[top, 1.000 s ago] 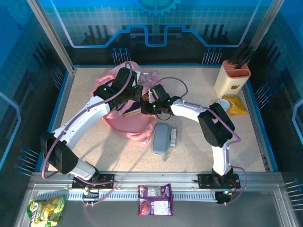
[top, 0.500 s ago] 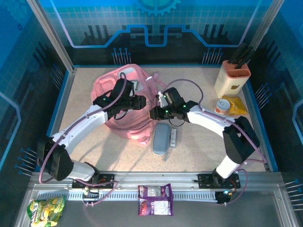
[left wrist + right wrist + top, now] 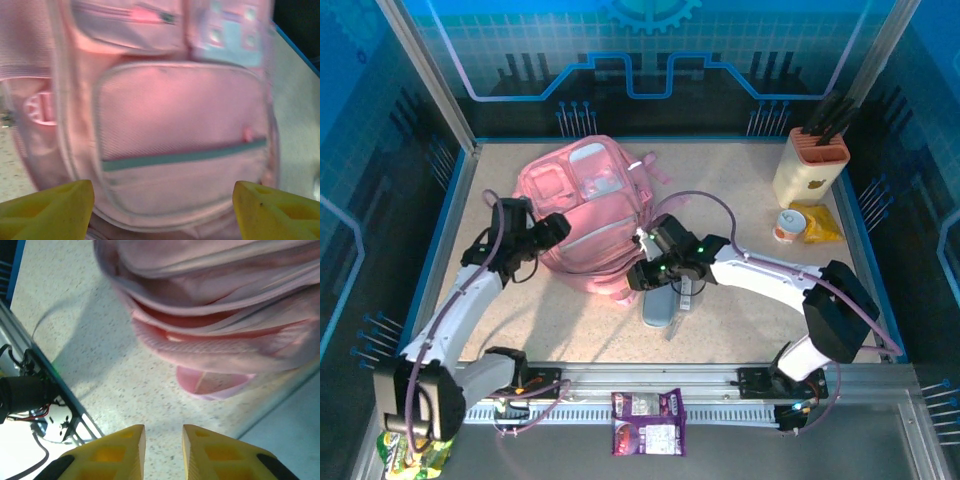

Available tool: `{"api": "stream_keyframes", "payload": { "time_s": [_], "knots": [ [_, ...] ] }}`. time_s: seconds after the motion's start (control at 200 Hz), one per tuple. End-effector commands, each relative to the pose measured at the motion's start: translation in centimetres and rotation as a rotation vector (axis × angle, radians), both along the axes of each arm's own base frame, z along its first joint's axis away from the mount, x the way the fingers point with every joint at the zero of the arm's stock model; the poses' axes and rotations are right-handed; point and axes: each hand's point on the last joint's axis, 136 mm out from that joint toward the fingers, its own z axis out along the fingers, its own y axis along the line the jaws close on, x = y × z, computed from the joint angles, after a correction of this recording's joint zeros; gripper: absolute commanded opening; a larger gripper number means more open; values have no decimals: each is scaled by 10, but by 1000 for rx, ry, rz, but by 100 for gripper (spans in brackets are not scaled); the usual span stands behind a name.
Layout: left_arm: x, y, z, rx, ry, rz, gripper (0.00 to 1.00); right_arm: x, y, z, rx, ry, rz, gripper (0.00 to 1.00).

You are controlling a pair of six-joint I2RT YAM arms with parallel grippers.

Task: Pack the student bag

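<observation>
The student bag (image 3: 588,205), a big pink backpack with zip pockets, lies flat at the back left of the table. My left gripper (image 3: 556,228) hovers at its left side, jaws wide apart and empty. In the left wrist view the bag's front pocket (image 3: 180,145) lies just beyond the gripper (image 3: 162,210), whose yellow fingertips (image 3: 55,205) stand far apart. My right gripper (image 3: 636,277) is at the bag's near right corner. In the right wrist view that gripper (image 3: 163,432) has a narrow gap with bare table showing through it, below the bag's edge and pink strap (image 3: 215,382).
A grey pencil case (image 3: 659,297) with a small packet (image 3: 687,290) beside it lies just under my right wrist. At the back right stand a cream holder (image 3: 808,165), a small cup (image 3: 787,226) and a yellow packet (image 3: 818,222). A purple snack pack (image 3: 648,422) and a green pack (image 3: 415,445) lie on the front rail.
My left gripper has let go, opened and drawn back left off the bag. My right gripper has pulled toward the near edge of the bag. The bag now lies flat.
</observation>
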Motion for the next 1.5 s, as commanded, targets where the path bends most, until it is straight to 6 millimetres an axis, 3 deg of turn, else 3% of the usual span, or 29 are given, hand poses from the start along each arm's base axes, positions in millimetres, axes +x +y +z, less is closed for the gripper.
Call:
{"api": "stream_keyframes", "payload": {
  "time_s": [0.0,0.155,0.32,0.495,0.61,0.86,1.031,1.246,1.496],
  "knots": [
    [10,17,-17,-125,24,72,74,-10,8,-11,-38,8,9,26],
    [27,66,-45,-190,27,232,70,-16,22,-19,-33,-2,16,24],
    [54,90,-61,-216,40,268,68,-21,34,-28,-42,8,37,22],
    [73,104,-77,-278,24,306,64,-18,38,-34,-42,4,26,22],
    [88,99,-81,-332,-1,264,59,-14,39,-39,-51,-2,21,21],
    [75,98,-122,-375,97,331,47,2,45,-50,-57,-8,-2,20],
    [72,94,-132,-412,95,342,26,33,44,-47,-66,-75,-35,20],
    [64,88,-135,-426,107,324,2,92,37,-51,-89,-153,-90,20],
    [43,67,-139,-497,117,316,0,167,25,-46,-116,-241,-129,22]
  ]
}}
